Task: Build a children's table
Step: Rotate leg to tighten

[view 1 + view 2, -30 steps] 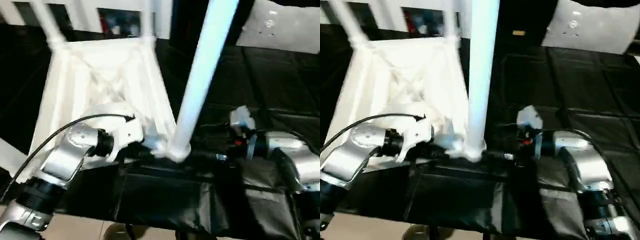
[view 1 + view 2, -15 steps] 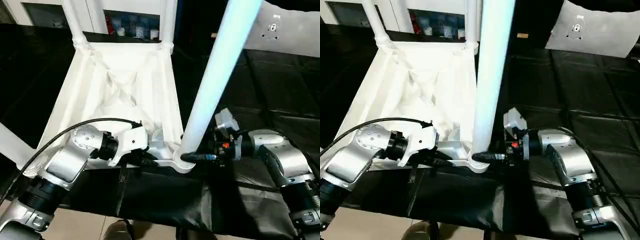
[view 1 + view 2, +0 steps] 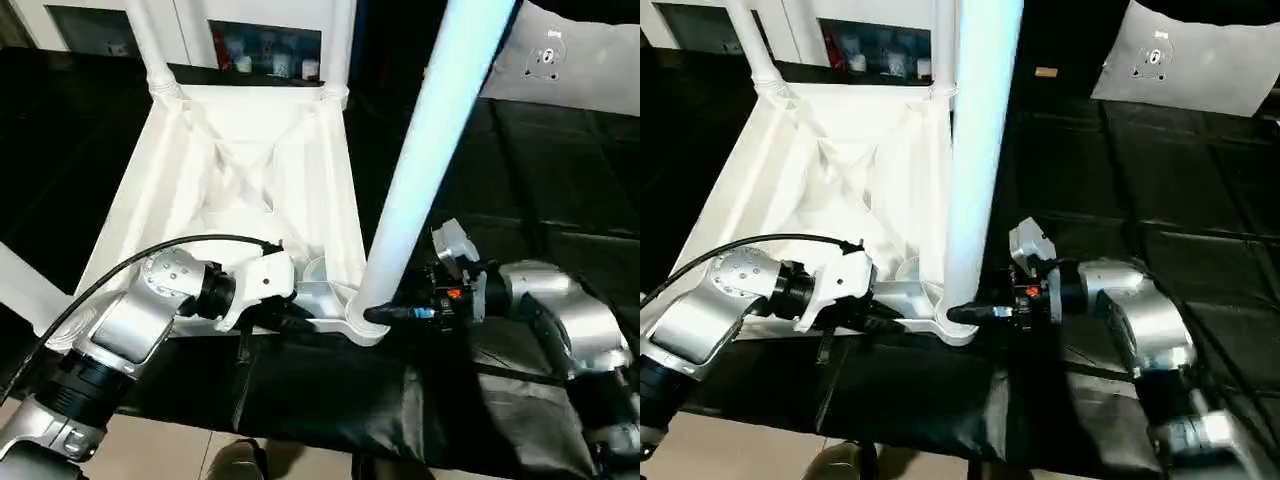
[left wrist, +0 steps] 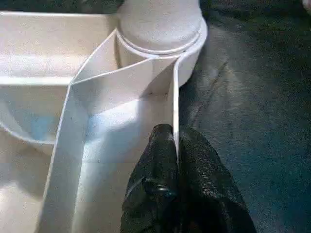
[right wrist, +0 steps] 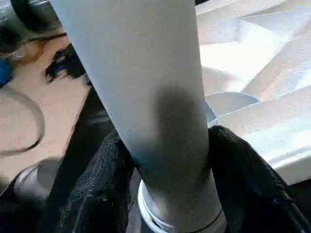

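Observation:
The white tabletop (image 3: 250, 150) lies upside down on the black cover, ribbed underside up. Legs stand in its far-left (image 3: 150, 40) and far-right (image 3: 338, 40) sockets, and another leg (image 3: 18, 285) leans off the near-left corner. A tall near-right leg (image 3: 430, 150) stands in the near-right socket (image 3: 365, 325). My left gripper (image 3: 300, 322) is shut on the tabletop's thin near rim wall (image 4: 174, 97) just beside that socket. My right gripper (image 3: 385, 314) reaches in from the right, and its black fingers (image 5: 243, 184) press both sides of the leg's base (image 5: 160, 121).
A white cabinet with glass doors (image 3: 265, 45) stands behind the tabletop. A pale grey panel (image 3: 570, 65) lies at the back right. Black cover (image 3: 540, 170) stretches to the right. The work surface's front edge runs just below my grippers, with beige floor (image 3: 160, 455) beneath.
My right gripper has moved left to the near-right leg's base and closed its fingers onto it. The left gripper has kept its pinch on the rim. The camera has shifted and steadied.

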Robot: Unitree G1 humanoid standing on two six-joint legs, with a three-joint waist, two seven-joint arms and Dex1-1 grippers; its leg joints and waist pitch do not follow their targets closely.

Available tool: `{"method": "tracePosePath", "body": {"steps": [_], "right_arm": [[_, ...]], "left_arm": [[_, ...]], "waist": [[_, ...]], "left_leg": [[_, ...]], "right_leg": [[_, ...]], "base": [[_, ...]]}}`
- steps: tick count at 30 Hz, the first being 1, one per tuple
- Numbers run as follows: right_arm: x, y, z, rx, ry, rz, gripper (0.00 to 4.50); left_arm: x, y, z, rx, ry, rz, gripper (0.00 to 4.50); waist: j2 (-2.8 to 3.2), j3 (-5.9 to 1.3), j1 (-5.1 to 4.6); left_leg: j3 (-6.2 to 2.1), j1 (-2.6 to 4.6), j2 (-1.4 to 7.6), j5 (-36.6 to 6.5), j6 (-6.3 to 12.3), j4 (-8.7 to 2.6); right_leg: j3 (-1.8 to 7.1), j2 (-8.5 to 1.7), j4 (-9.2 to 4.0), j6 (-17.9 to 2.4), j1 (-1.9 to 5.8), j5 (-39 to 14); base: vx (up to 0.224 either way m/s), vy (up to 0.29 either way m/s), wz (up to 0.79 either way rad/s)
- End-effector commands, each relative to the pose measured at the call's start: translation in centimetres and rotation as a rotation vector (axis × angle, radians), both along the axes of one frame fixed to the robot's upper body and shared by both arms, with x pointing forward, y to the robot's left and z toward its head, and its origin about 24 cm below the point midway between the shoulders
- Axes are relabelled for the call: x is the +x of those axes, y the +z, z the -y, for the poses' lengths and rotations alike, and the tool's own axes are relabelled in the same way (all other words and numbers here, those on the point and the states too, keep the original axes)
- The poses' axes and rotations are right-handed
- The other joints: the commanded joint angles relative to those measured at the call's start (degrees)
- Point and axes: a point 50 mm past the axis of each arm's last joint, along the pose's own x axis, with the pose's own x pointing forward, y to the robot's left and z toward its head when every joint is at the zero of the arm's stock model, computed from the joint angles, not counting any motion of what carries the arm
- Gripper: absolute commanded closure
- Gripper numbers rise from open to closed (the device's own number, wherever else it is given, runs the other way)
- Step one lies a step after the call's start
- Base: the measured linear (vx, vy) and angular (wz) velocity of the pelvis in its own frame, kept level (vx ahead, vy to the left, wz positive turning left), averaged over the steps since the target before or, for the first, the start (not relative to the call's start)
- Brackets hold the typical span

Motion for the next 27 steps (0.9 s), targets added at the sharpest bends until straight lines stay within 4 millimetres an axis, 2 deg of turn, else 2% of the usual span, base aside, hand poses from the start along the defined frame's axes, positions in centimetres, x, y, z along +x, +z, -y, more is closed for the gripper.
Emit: {"method": "tracePosePath", "body": {"steps": [1,2,3,4,5,6,7,8,9,10,11,13,14,15,16,17,18,19,20,21,22,23,25,27], "right_arm": [[0.0,-0.7,-1.6,-0.002,-0.100,-0.004,2.49],[0.1,-1.0,-2.2,0.002,-0.192,0.011,2.49],[0.2,-1.1,-2.5,0.010,-0.230,0.012,2.49],[0.2,-1.1,-2.8,0.021,-0.262,0.011,2.50],[0.1,-0.9,-3.4,0.049,-0.300,0.003,2.53],[-0.1,-0.8,-4.0,0.072,-0.332,-0.006,2.53],[-0.2,-0.5,-5.2,0.105,-0.397,-0.014,2.53],[-0.2,-0.5,-5.2,0.105,-0.397,-0.014,2.53],[-0.3,0.0,-6.8,0.151,-0.507,-0.033,2.53],[-0.3,0.2,-7.3,0.166,-0.547,-0.043,2.53],[-0.1,0.3,-7.8,0.169,-0.602,-0.041,2.53],[-0.1,0.4,-8.0,0.170,-0.639,-0.039,2.53],[0.5,0.6,-8.8,0.192,-0.797,-0.051,2.53],[0.4,0.7,-8.9,0.191,-0.807,-0.034,2.53],[0.4,0.7,-8.9,0.191,-0.807,-0.034,2.53],[0.4,0.7,-8.9,0.181,-0.799,-0.009,2.18],[0.3,0.4,-8.4,0.159,-0.801,0.015,2.18],[0.3,0.3,-8.3,0.151,-0.803,0.022,1.97],[0.3,0.2,-8.0,0.144,-0.809,0.022,1.81],[0.3,-0.2,-6.8,0.112,-0.829,0.037,1.78],[0.3,-0.2,-6.8,0.112,-0.829,0.037,1.73],[0.5,-0.3,-4.1,0.063,-0.860,0.142,1.63],[0.3,-0.3,-3.6,0.102,-0.826,0.107,1.47],[0.3,-0.1,-2.3,0.080,-0.849,0.142,1.29]], "left_arm": [[0.1,1.0,1.7,-0.064,0.047,0.041,4.50],[0.3,1.3,2.3,-0.104,0.107,0.045,4.50],[0.4,1.4,2.6,-0.120,0.128,0.043,4.50],[0.4,1.5,2.8,-0.134,0.145,0.040,4.50],[0.3,1.6,3.3,-0.143,0.163,0.041,4.50],[0.2,1.6,3.7,-0.146,0.178,0.041,4.50],[0.0,1.4,4.5,-0.157,0.207,0.041,4.50],[0.0,1.4,4.5,-0.157,0.207,0.041,4.50],[-0.2,1.1,5.5,-0.170,0.246,0.041,4.50],[-0.2,1.0,5.9,-0.173,0.257,0.041,4.50],[-0.2,0.9,6.3,-0.178,0.279,0.043,4.50],[-0.2,0.9,6.5,-0.182,0.296,0.045,4.50],[0.2,1.0,7.8,-0.209,0.359,0.065,4.50],[0.4,1.1,8.3,-0.221,0.374,0.072,4.50],[0.4,1.1,8.3,-0.221,0.374,0.072,4.50],[0.5,1.2,8.5,-0.225,0.378,0.074,4.50],[0.6,1.3,8.6,-0.220,0.373,0.088,4.50],[0.6,1.3,8.7,-0.218,0.371,0.094,4.50],[0.7,1.3,8.6,-0.215,0.371,0.096,4.50],[0.9,1.2,8.3,-0.205,0.365,0.110,4.50],[0.9,1.2,8.3,-0.205,0.365,0.110,4.50],[1.1,1.1,7.1,-0.189,0.349,0.121,4.50],[1.1,1.1,6.7,-0.184,0.341,0.134,4.50],[1.2,1.0,6.0,-0.170,0.332,0.142,4.50]], "waist": [[-0.43,-4.17,-0.42],[-0.46,-3.96,-0.84],[-0.42,-3.82,-1.18],[-0.54,-3.85,-1.48],[-0.49,-3.78,-1.96],[-0.12,-3.60,-2.62],[-0.12,-3.60,-2.62],[-0.28,-3.53,-3.06],[-0.36,-3.59,-3.40],[-0.38,-3.49,-3.61],[-0.30,-3.44,-4.13],[-0.18,-3.47,-4.17],[-0.02,-3.48,-4.42],[-0.01,-3.48,-4.50],[-0.10,-3.64,-4.41],[-0.06,-3.86,-4.23],[-0.35,-3.86,-4.25],[-0.15,-3.83,-4.05],[-0.15,-3.77,-4.07],[-0.21,-3.77,-3.88],[-0.21,-3.77,-3.88],[-0.33,-3.78,-3.65],[-0.30,-3.68,-3.49],[-0.47,-3.72,-3.35]], "left_leg": [[0.11,1.03,1.62,-9.0,3.82,-3.55],[-0.01,0.69,1.55,-9.6,2.80,-3.75],[-0.10,0.78,1.40,-10.8,1.98,-3.80],[-0.29,0.53,1.27,-11.1,1.69,-3.86],[-0.46,0.27,1.20,-11.6,1.44,-4.05],[-0.44,0.49,1.16,-12.6,1.77,-3.96],[-0.44,0.49,1.16,-12.6,1.77,-3.96],[-0.38,0.31,1.16,-12.7,1.71,-4.06],[-0.43,0.37,0.93,-13.2,1.69,-3.96],[-0.37,0.25,0.93,-12.6,1.63,-4.00],[-0.57,0.14,0.79,-13.3,1.07,-4.16],[-0.56,0.28,0.79,-13.1,1.21,-4.16],[-0.36,0.32,0.88,-12.6,1.17,-4.07],[-0.33,0.24,0.86,-12.5,1.06,-4.07],[-0.34,0.33,0.84,-12.4,0.95,-4.04],[-0.33,0.22,0.85,-10.6,1.62,-3.97],[-0.23,0.22,0.84,-10.2,1.96,-3.93],[-0.10,0.43,0.80,-9.6,2.57,-3.86],[-0.07,0.28,0.76,-9.5,2.85,-3.87],[-0.13,0.19,0.74,-9.3,3.35,-3.89],[-0.13,0.19,0.74,-9.3,3.35,-3.89],[-0.07,0.28,0.75,-9.6,3.44,-3.80],[-0.03,0.29,0.80,-10.4,3.95,-3.83],[-0.07,0.18,0.81,-9.9,4.27,-3.82]], "right_leg": [[2.47,-3.53,-3.97,-12.1,3.38,-16.5],[2.37,-3.52,-4.02,-11.3,3.48,-18.5],[2.30,-3.57,-4.35,-10.4,3.25,-21.4],[2.17,-3.58,-4.33,-10.0,3.51,-22.3],[2.10,-3.53,-4.45,-9.1,3.65,-23.3],[2.33,-3.51,-4.71,-8.9,3.26,-23.3],[2.33,-3.51,-4.71,-8.9,3.26,-23.3],[2.31,-3.37,-4.93,-8.5,3.15,-23.4],[2.23,-3.38,-5.10,-7.9,3.21,-24.7],[2.35,-3.27,-5.07,-7.6,3.17,-24.1],[2.15,-3.25,-5.32,-6.7,3.07,-26.1],[2.22,-3.16,-5.42,-6.0,2.91,-25.4],[2.40,-3.03,-5.19,-6.6,2.60,-22.9],[2.39,-2.98,-5.20,-6.9,2.57,-22.0],[2.31,-2.93,-5.14,-6.9,2.64,-21.3],[2.43,-2.82,-4.59,-7.7,3.04,-16.2],[2.43,-2.68,-4.55,-7.9,3.03,-14.7],[2.51,-2.67,-4.40,-8.6,3.02,-12.5],[2.53,-2.74,-4.36,-8.9,3.12,-12.0],[2.47,-2.84,-4.41,-8.9,3.39,-12.0],[2.47,-2.84,-4.41,-8.9,3.39,-12.0],[2.46,-2.97,-4.55,-8.6,3.51,-13.3],[2.52,-3.03,-4.69,-8.3,3.39,-14.8],[2.54,-3.03,-4.59,-8.3,3.40,-14.7]], "base": [[0.000,0.000,0.00],[0.000,0.000,0.00],[0.000,0.000,0.00],[0.000,0.000,0.00],[0.000,0.000,0.00],[0.000,0.000,0.00],[0.000,0.000,0.00],[0.000,0.000,0.00],[0.000,0.000,0.00],[0.000,0.000,0.00],[0.000,0.000,0.00],[0.000,0.000,0.00],[0.000,0.000,0.00],[0.000,0.000,0.00],[0.000,0.000,0.00],[0.000,0.000,0.00],[0.000,0.000,0.00],[0.000,0.000,0.00],[0.000,0.000,0.00],[0.000,0.000,0.00],[0.000,0.000,0.00],[0.000,0.000,0.00],[0.000,0.000,0.00],[0.000,0.000,0.00]]}}
